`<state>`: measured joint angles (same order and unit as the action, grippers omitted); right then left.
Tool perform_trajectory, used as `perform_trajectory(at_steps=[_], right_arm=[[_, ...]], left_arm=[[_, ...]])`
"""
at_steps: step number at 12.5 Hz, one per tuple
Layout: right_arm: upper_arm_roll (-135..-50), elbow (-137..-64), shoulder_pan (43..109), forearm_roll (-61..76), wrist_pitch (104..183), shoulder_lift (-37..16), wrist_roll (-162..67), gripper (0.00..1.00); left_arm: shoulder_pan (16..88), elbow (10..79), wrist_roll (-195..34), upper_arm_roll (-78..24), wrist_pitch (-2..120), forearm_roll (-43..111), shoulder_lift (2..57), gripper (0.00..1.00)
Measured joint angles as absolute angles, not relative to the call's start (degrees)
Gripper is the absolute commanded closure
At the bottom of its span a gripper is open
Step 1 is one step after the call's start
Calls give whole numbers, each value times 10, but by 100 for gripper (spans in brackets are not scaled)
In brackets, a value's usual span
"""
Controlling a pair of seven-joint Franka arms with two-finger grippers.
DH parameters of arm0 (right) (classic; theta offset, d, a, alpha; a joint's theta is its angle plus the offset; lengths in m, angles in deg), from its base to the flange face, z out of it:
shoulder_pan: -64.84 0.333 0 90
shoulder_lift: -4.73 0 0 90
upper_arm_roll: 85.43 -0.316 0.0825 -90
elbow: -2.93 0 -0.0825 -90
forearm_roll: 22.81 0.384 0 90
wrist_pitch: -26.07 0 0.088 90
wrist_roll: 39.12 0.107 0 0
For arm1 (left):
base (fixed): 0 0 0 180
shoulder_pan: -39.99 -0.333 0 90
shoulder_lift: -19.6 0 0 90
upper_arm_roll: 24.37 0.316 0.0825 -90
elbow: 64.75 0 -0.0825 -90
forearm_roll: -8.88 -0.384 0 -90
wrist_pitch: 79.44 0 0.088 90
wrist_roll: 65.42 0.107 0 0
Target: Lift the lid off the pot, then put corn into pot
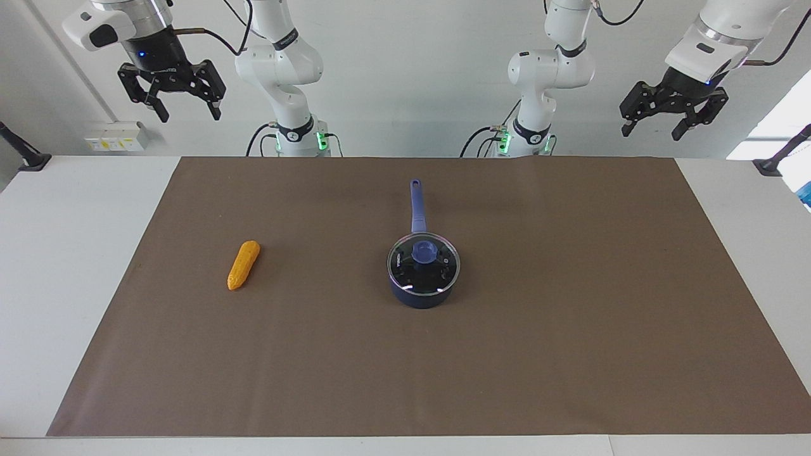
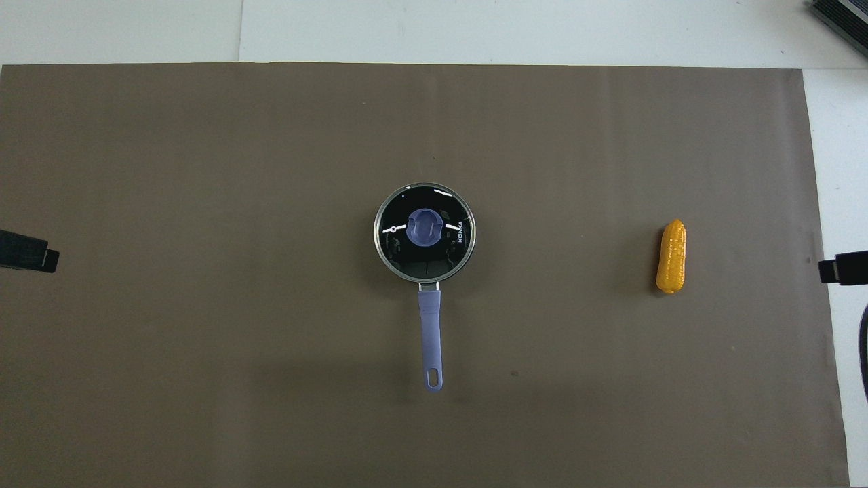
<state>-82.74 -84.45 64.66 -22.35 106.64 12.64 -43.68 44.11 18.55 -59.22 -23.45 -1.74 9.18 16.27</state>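
Observation:
The dark blue pot (image 1: 423,299) stands in the middle of the brown mat, and its light blue handle (image 1: 417,206) points toward the robots. The glass lid (image 1: 438,271) with a blue knob (image 1: 423,251) sits on the pot. In the overhead view the lid (image 2: 424,263) covers the pot's inside. The orange-yellow corn (image 1: 243,265) lies on the mat toward the right arm's end and also shows in the overhead view (image 2: 671,256). My right gripper (image 1: 189,115) hangs open and empty, high above the right arm's end. My left gripper (image 1: 652,132) hangs open and empty, high above the left arm's end.
The brown mat (image 1: 570,316) covers most of the white table (image 1: 63,253). Black stands (image 1: 25,158) sit at the table's corners nearest the robots. Only the grippers' tips show at the overhead view's side edges, the left (image 2: 27,251) and the right (image 2: 841,268).

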Motion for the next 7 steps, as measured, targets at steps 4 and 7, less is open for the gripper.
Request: perform_trajectory(at_steps=[4,7], right_arm=[[-827,-844,647,-224,1066,126,-437,0],[-827,-845,647,-224,1066,126,-437,0]], left_arm=[[441,190,-592,-236,-17,92,160,0],[441,190,-592,-239,-17,92,159,0]])
